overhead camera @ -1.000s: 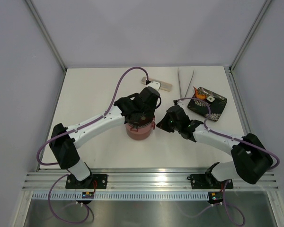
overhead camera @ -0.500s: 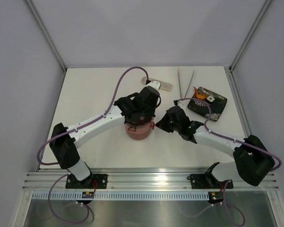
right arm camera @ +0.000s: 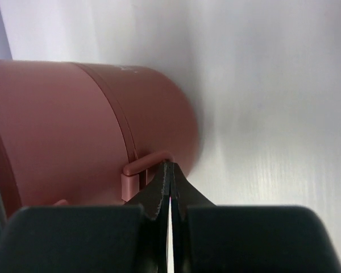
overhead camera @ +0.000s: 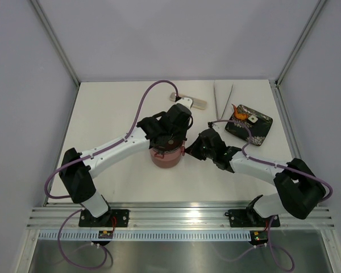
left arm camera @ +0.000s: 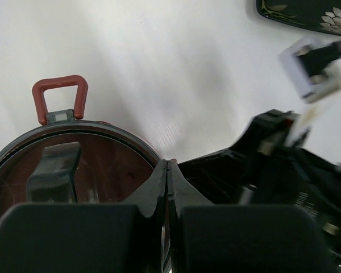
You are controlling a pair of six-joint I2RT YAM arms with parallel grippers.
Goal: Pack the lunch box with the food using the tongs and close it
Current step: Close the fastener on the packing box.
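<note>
Evidently both grippers are closed tight at the stacked lunch box (overhead camera: 166, 158), frame centre.
The left wrist view alone shows the left gripper (left arm camera: 166, 166) over the lid (left arm camera: 102, 170), with the red latch (left arm camera: 59, 98) upright at upper left. The right wrist view alone shows the right gripper (right arm camera: 169, 169) at a side clasp (right arm camera: 137, 165). Only the overhead view shows the tongs (overhead camera: 222, 98) and the food (overhead camera: 242, 114) on the tray (overhead camera: 260, 132) at upper right, the whole white table (overhead camera: 108, 114) and the grey walls (overhead camera: 159, 40).

The lunch box (overhead camera: 166, 158) is standing upright in the middle of the surface, its maroon bowls stacked and the grey top lid (left arm camera: 108, 165) sitting on it, one red latch (left arm camera: 59, 98) sticking outward. The slim silver tongs (overhead camera: 216, 99) are lying flat at the far side, open ends pointing far. Just right of them, the orange-red and white food (overhead camera: 238, 111) is lying on the black tray (overhead camera: 261, 128).
</note>
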